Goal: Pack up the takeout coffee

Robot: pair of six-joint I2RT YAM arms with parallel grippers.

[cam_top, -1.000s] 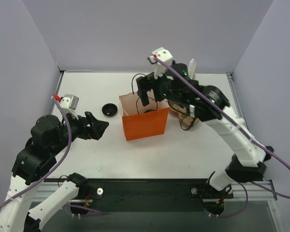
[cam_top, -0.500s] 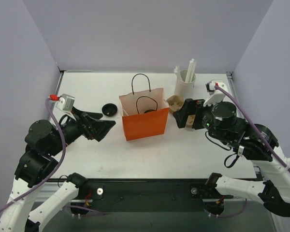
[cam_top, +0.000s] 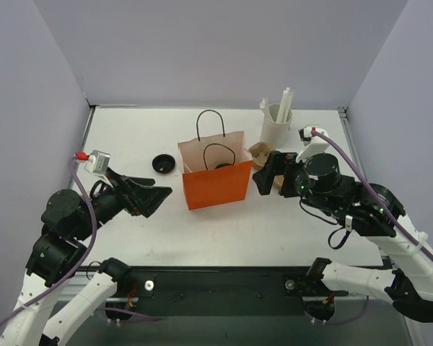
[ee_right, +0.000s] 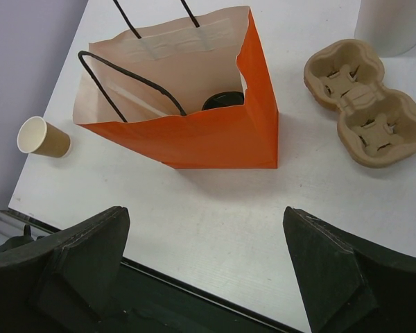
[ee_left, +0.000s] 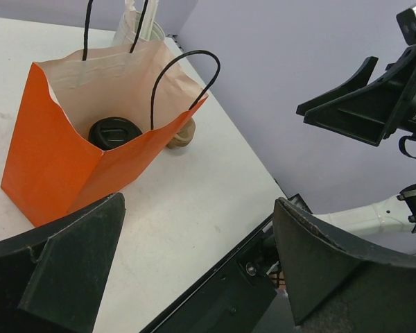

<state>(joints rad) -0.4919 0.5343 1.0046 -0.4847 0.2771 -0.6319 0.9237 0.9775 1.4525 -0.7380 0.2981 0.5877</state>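
Takeout coffee (ee_left: 114, 132), only its black lid showing, sits at the bottom of the orange bag (cam_top: 216, 184) in the middle of the surface (cam_top: 130, 137). Left of the bag, the left hand (cam_top: 150, 196) hovers spread and empty, and a lidless tan cup (ee_right: 41, 137) stands upright. Right of the bag are a cardboard cup carrier (ee_right: 367, 111), a tall white container (cam_top: 276, 126), and the right hand (cam_top: 267, 171), also spread and holding nothing.
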